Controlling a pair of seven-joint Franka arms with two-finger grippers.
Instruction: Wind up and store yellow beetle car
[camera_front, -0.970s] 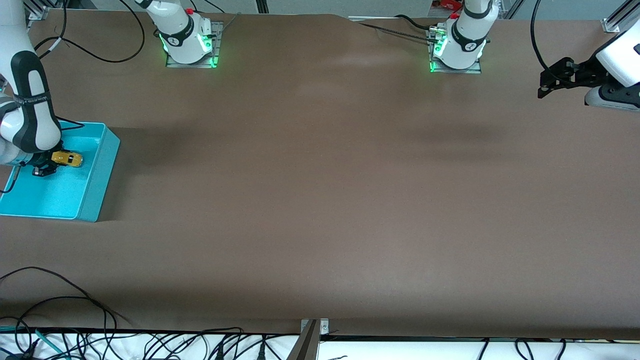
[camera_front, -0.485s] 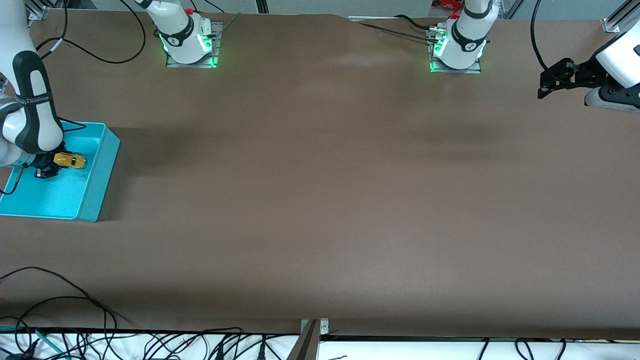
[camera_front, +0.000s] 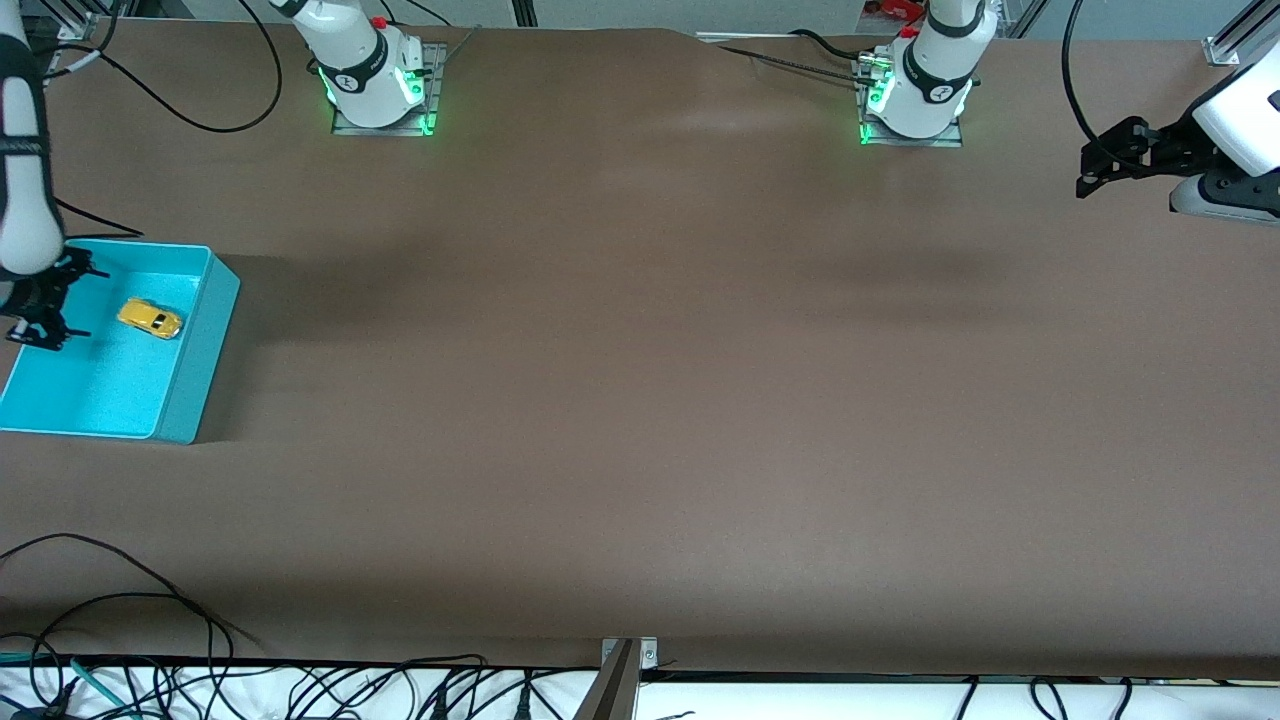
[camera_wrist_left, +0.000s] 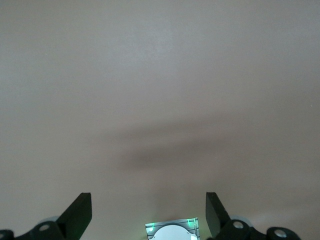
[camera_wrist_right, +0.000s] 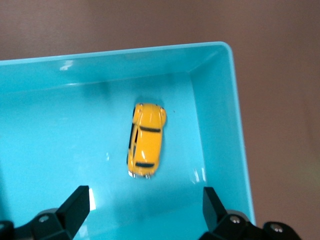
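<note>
The yellow beetle car (camera_front: 150, 319) (camera_wrist_right: 145, 146) lies on its wheels on the floor of the turquoise bin (camera_front: 215, 320) (camera_wrist_right: 220, 125), at the right arm's end of the table. It sits close to the bin wall that faces the table's middle. My right gripper (camera_front: 70, 302) (camera_wrist_right: 144, 195) hangs open over the bin, above and beside the car, touching nothing. My left gripper (camera_front: 1085, 172) (camera_wrist_left: 147, 200) waits open and empty over bare brown table at the left arm's end.
The two arm bases (camera_front: 375, 80) (camera_front: 915, 95) stand along the table edge farthest from the front camera. Loose black cables (camera_front: 150, 620) and a small metal bracket (camera_front: 625, 660) lie at the edge nearest to that camera. Brown table spreads between bin and left gripper.
My right gripper was shut on the car low in the bin; it has opened, let the car go and risen away from it. The left arm has not moved.
</note>
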